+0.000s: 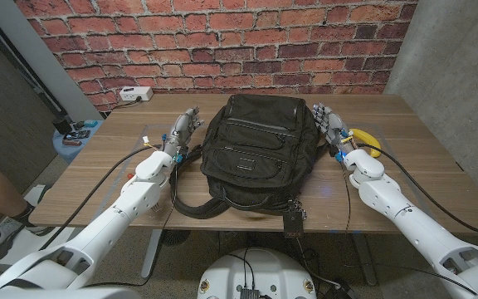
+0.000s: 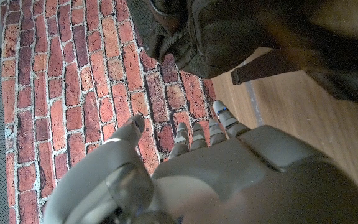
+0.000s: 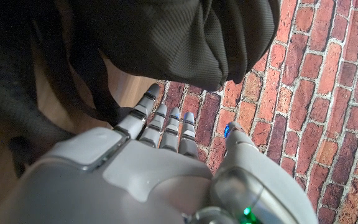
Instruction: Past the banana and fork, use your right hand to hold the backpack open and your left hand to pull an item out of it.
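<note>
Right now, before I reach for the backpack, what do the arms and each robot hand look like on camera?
Both arms have smooth white shells with black cables running along them. The left robot hand and right robot hand are light grey, with segmented metallic grey fingers. The wrist views show blue marks near the fingertips, and the right wrist view shows a green light at the thumb's base.

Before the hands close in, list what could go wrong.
The black backpack looks zipped, so the right robot hand may find no opening to hold. The banana lies right beside that hand and could get knocked away. The left robot hand sits beside the bag, near loose straps that might snag its fingers.
</note>
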